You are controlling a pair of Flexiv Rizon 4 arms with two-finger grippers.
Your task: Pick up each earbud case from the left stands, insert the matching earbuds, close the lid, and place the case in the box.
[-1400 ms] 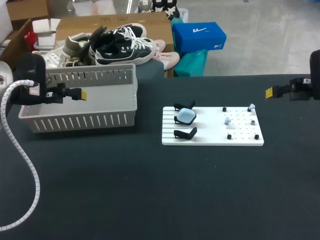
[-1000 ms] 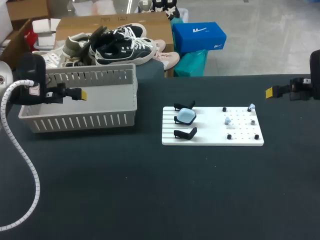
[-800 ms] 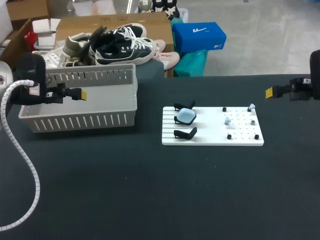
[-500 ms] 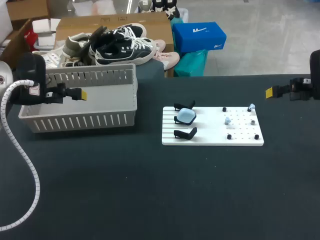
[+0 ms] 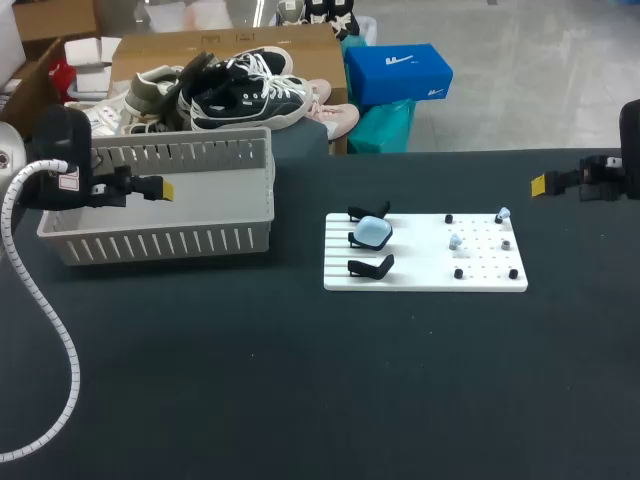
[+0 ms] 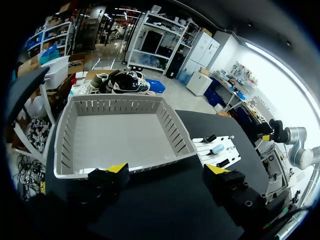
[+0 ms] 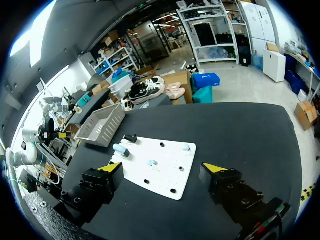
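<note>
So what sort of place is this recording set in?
Probably a robot test bench in a lab: a black table, a white fixture board holding an earbud case, a grey basket, and the left pincer and right pincer hanging open.

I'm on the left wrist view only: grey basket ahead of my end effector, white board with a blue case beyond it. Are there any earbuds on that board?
Observer: Yes. Two pale blue earbuds sit on the peg half of the white board, one near that half's middle and the other at the board's far right corner.
Operator: I can't make out my other arm. What is it doing?
Observer: The right end effector is open with nothing between its fingers. In the head view it hangs over the table past the board's right end, apart from the board.
</note>
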